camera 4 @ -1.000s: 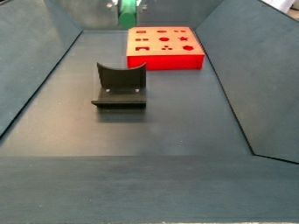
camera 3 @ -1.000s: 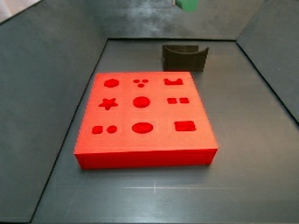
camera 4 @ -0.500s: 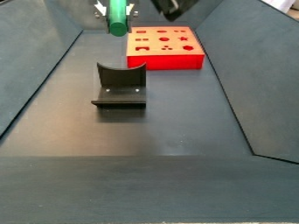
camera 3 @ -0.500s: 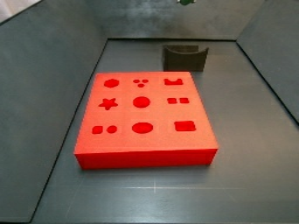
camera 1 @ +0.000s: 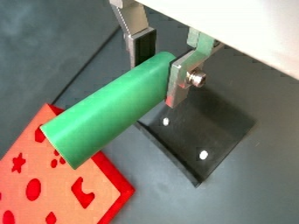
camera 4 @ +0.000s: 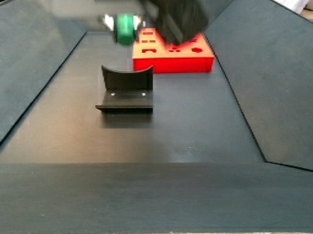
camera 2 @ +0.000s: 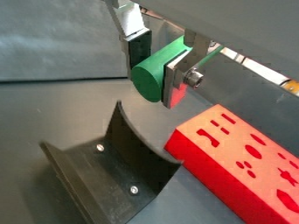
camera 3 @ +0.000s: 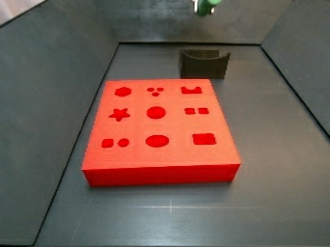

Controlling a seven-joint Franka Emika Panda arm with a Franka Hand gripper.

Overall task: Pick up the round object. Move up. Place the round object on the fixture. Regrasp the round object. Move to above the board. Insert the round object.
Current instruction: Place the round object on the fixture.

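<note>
1. Both wrist views show the claw (camera 1: 162, 61) clamped on one end of the round object (camera 1: 111, 112). The peg lies sideways between the silver fingers (camera 1: 184, 77), most of its length jutting free. A grip that near the end would likely suit laying the peg down, not pushing it into a hole, which is probably why a regrasp comes later.
2. In a wrist view the fixture (camera 2: 111, 179) sits below the claw (camera 2: 162, 63), its curved notch open and empty, and the round object (camera 2: 156, 70) hangs in the air above it, touching nothing else. I judge the step in hand to be carrying the peg over to rest in that notch.
3. In a side view the round object (camera 4: 124, 26) and the blurred claw (camera 4: 156, 20) hang high, beyond the fixture (camera 4: 124, 90), so lowering and lining up remain to be done.
4. Further right in that view, the board (camera 4: 173, 49) lies flat on the table (camera 4: 184, 137), apart from the fixture, its shaped holes all empty.
5. Nothing stands between peg and notch. The upright back of the fixture is the one part the peg's free end could catch on the way down.
</note>
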